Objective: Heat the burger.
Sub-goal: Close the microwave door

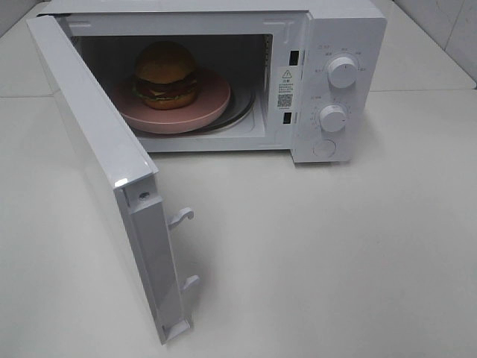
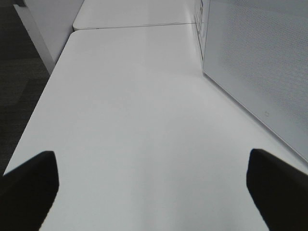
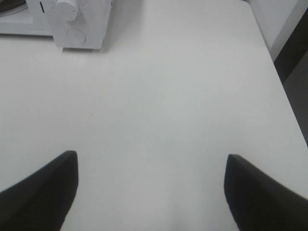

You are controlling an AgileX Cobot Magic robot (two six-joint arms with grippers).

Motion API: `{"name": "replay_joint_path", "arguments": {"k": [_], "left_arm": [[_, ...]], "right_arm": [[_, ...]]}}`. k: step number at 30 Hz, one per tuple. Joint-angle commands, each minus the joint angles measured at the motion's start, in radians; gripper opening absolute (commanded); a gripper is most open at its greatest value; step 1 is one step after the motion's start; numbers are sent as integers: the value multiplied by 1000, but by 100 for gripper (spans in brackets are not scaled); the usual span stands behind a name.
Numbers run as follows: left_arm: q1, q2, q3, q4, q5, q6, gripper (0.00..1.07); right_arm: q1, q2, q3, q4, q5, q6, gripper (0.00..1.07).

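Observation:
The burger (image 1: 166,74) sits on a round pink plate (image 1: 212,104) inside the white microwave (image 1: 339,45), whose door (image 1: 104,171) hangs wide open toward the front left. Neither arm shows in the exterior high view. My left gripper (image 2: 153,190) is open over bare white table, with the outer face of the microwave door (image 2: 260,62) beside it. Open as well, my right gripper (image 3: 151,190) hovers over the table at some distance from the microwave's control panel (image 3: 77,19). Nothing lies between either pair of black fingers.
The microwave's front has two round knobs (image 1: 341,71) and a round button (image 1: 325,148). Two latch hooks (image 1: 181,217) stick out from the door's free edge. The white table (image 1: 320,261) stretches in front; its edge (image 3: 284,86) and a dark floor show in both wrist views.

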Motion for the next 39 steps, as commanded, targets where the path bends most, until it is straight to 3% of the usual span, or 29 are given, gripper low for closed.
{"name": "replay_joint_path", "arguments": {"k": [1, 39], "left_arm": [[-6, -14, 2, -4, -9, -6, 100], [-6, -13, 2, -5, -9, -6, 100]], "right_arm": [[-48, -58, 12, 3, -34, -6, 76], [-76, -84, 12, 3, -34, -6, 76]]}}
